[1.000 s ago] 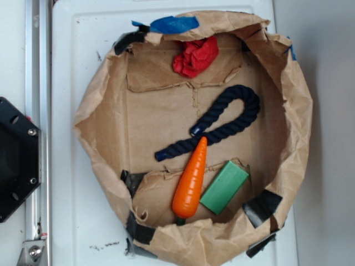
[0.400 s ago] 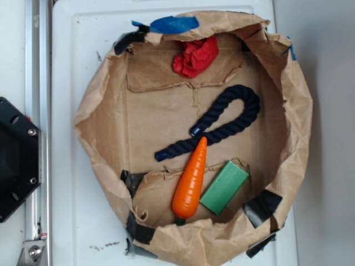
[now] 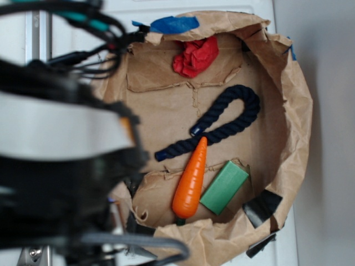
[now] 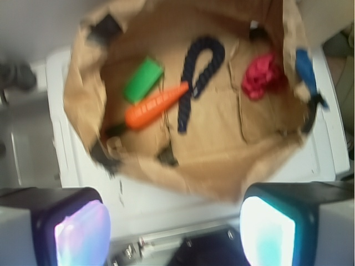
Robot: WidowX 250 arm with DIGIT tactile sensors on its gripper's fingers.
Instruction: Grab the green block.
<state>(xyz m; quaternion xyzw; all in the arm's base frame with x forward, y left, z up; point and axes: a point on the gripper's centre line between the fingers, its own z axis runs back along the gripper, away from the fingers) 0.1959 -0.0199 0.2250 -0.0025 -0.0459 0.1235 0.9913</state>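
Wrist view: the gripper (image 4: 175,233) stands open, its two fingers (image 4: 77,233) wide apart at the lower corners of the frame, with nothing between them. It is over the white bench (image 4: 166,205), outside the near edge of the paper tray (image 4: 183,177), well apart from all the contents.

Exterior view: the arm (image 3: 61,149) is a large blurred dark-and-white mass covering the left side of the frame, with cables (image 3: 83,22) looping across the upper left corner; the gripper itself cannot be made out here.

The tray (image 3: 299,111) is a crumpled brown paper basin with a rolled rim, patched with black tape (image 3: 260,206) and blue tape (image 3: 175,24), resting on the bench (image 3: 77,33).

The block (image 3: 224,187), green and flat, lies on the tray floor near the lower right rim, tilted diagonally. In the wrist view the block (image 4: 142,80) appears at upper left.

The carrot (image 3: 191,180), orange, lies just beside the block on its left, roughly parallel, its tip touching the rope (image 3: 222,122). The rope, dark blue, forms a loop in the middle of the tray.

A red cloth (image 3: 195,56), crumpled, sits near the upper rim, well apart from the block.
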